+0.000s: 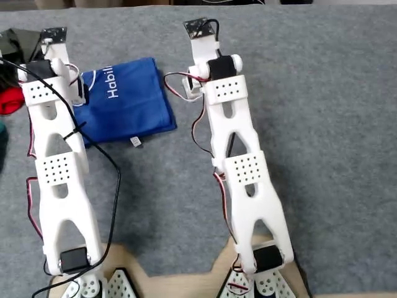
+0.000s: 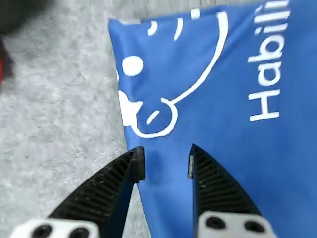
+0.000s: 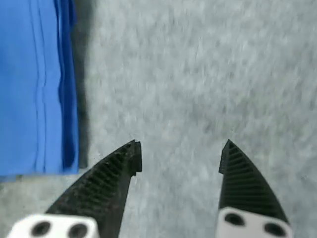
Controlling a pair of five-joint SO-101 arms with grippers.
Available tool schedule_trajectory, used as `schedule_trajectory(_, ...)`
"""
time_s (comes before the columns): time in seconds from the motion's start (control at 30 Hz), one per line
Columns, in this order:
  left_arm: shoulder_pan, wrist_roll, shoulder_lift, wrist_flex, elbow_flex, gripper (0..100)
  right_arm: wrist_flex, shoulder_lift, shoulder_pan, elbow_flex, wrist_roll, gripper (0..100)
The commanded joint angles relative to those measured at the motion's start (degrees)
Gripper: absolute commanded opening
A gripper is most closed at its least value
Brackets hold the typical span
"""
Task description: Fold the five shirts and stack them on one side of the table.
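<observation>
print log | folded blue fabric shirt (image 1: 127, 102): white printed word across its top face, partly visible | white outline drawing (image 2: 163, 84) beside the word | small white tag (image 1: 135, 141) at the shirt's edge: print too small to read

light: bright, even, diffuse
shadows: soft; dark band on desk (image 3: 198, 74) along blue shirt (image 3: 29, 84) edge
left wrist view: upper left corner dim

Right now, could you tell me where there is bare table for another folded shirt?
Widest: the grey mat beyond the right arm. A narrower strip lies between it and the left arm, nearer the bases than the blue shirt. Crowded: the left edge, with red cloth.
</observation>
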Motion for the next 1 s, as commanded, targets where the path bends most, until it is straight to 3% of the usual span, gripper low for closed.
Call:
schedule_trajectory(0.0, -0.79, 3.52, -6.46, 0.88, -0.44, 15, 1.93, -7.52, -0.40, -2.33, -3.34, 26.7)
schedule_trajectory(0.17, -0.62, 4.31, -11.82, 0.97, 5.10, 15, 1.93, -12.18, -0.92, -1.98, -17.76, 26.7)
schedule_trajectory(0.43, -0.70, 4.04, -25.01, 0.97, 21.89, 15, 1.93, -15.52, -9.19, 1.36, -38.86, 27.0)
schedule_trajectory(0.7, -3.34, 4.31, -43.65, 0.97, 42.81, 15, 1.76, -15.43, -13.23, 14.46, -58.90, 27.1)
schedule_trajectory(0.97, -10.20, 4.31, -57.36, 0.88, 56.35, 15, -5.19, -15.16, -14.37, 20.00, -66.46, 27.1)
